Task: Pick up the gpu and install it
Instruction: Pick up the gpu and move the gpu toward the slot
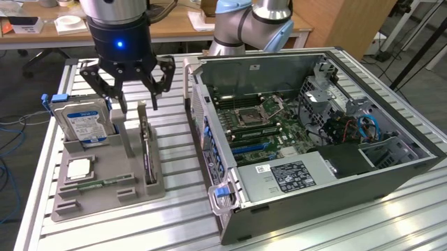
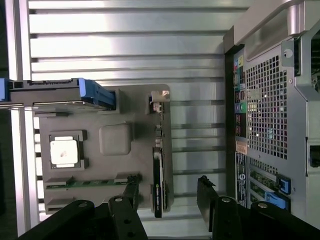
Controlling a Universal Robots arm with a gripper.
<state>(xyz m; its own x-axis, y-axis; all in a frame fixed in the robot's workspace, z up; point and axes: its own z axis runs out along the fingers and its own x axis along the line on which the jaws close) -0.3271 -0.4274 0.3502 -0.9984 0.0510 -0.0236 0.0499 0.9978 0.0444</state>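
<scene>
The gpu [image 1: 146,151] is a thin dark green card standing on edge in a slot of the grey holder [image 1: 104,201], with its grey metal bracket at the far end. In the wrist view the gpu [image 2: 158,170] shows edge-on, its bracket toward the holder's corner. My gripper [image 1: 138,107] hangs open just above the card's far end, touching nothing. Its two black fingers [image 2: 131,192] straddle the line of the card in the wrist view, where the gripper [image 2: 169,195] holds nothing. The open computer case [image 1: 314,130] lies on the exterior view's right, motherboard facing up.
The holder [image 2: 115,137] also carries a silver hard drive [image 1: 84,123] standing upright, a processor chip [image 1: 78,168] and a narrow memory stick [image 1: 104,183]. The case's rear panel [image 2: 265,110] stands close beside the holder. All rest on a slatted aluminium table [image 1: 175,225].
</scene>
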